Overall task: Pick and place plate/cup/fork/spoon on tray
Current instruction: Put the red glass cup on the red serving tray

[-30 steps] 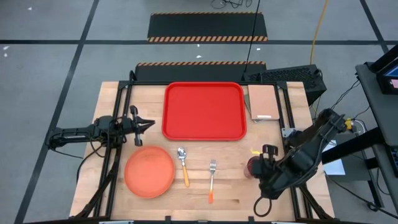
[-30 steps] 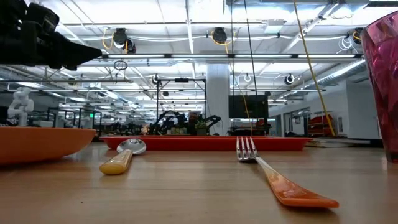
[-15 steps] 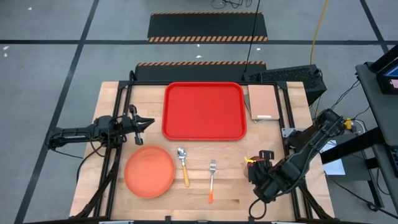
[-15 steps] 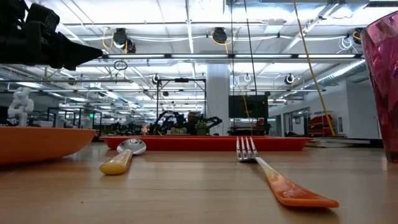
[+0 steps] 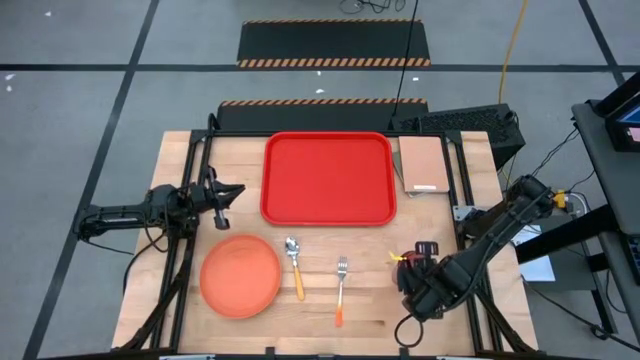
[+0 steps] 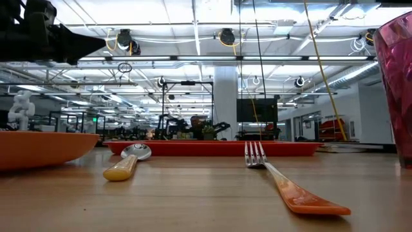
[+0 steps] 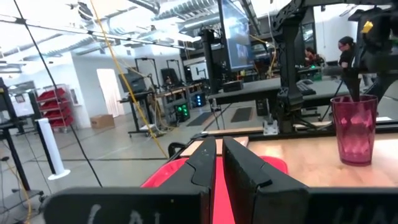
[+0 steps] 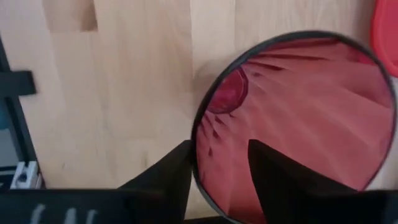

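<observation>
The right gripper point(image 8: 217, 180) straddles the cup's point(image 8: 298, 124) rim near the tabletop's right edge, its 2 fingers spread, not clenched. Next: pinch, lift, carry to the tray point(image 5: 328, 178).

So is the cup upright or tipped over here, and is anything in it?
Upright and empty. The cup stands on its base on the table; the right wrist view looks straight down its open mouth to a bare bottom.

The tray point(image 5: 328, 178) lies at upper centre of the surface point(image 5: 370, 300). Below it sit the plate point(image 5: 240, 275), spoon point(image 5: 294, 265) and fork point(image 5: 341, 288). The right hand point(image 5: 412, 278) hangs at lower right, the left hand point(image 5: 228, 192) beside the tray.
</observation>
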Motion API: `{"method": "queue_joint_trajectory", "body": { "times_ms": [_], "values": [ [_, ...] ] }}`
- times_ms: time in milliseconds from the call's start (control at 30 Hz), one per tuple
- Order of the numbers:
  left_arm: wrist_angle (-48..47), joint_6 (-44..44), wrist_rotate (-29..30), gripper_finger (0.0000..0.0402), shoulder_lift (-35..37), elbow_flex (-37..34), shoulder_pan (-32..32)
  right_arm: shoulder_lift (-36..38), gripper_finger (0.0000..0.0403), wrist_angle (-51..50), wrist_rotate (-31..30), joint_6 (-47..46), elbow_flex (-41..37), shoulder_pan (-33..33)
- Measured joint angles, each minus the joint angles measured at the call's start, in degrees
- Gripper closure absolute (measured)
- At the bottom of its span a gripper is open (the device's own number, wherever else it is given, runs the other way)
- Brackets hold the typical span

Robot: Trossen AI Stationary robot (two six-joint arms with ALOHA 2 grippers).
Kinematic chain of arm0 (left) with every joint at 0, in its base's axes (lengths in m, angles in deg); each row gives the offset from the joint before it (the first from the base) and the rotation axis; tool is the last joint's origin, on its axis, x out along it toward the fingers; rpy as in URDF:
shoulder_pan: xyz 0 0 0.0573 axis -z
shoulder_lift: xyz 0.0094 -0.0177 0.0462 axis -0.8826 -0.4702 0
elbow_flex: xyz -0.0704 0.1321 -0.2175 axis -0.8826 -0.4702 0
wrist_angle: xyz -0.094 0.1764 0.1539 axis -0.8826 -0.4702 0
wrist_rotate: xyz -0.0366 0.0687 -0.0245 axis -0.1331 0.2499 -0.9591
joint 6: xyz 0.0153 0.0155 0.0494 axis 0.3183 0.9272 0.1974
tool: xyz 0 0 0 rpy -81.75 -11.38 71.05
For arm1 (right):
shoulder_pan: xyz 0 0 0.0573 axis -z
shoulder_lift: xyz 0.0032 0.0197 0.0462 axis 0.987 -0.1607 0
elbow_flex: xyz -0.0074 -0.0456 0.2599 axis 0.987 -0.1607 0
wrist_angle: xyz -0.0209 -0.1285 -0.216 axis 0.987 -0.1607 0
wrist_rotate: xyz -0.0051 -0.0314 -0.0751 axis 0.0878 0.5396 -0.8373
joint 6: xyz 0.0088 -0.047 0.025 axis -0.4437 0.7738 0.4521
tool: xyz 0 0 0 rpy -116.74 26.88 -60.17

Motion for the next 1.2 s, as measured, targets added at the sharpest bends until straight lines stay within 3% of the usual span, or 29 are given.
{"method": "queue_joint_trajectory", "body": {
  "times_ms": [400, 600, 800, 1033, 1200],
  "values": [
    [-0.07, -2.12, -0.07, 0.0369, 0.00, 0.00, -2.62, 0.73, 0.0395, 1.11, 0.79, 8.36, -0.82, 3.92],
    [-0.27, -6.83, -0.13, 0.0369, 0.00, -0.01, -3.32, 3.33, 0.0396, 1.04, 0.56, 12.60, -0.82, 7.31],
    [-0.35, -9.32, -0.16, 0.0369, 0.02, -0.01, -3.32, 6.48, 0.0399, -0.04, 0.48, 19.03, 1.25, 14.98],
    [-1.10, -9.28, -0.20, 0.0369, 0.01, -0.01, -3.32, 6.56, 0.0400, -3.03, 0.49, 27.66, 8.98, 25.87],
    [-1.05, -4.17, -0.22, 0.0369, 0.00, -0.01, -3.32, 4.60, 0.0400, -7.38, 0.47, 33.55, 16.87, 33.71]
  ]
}}
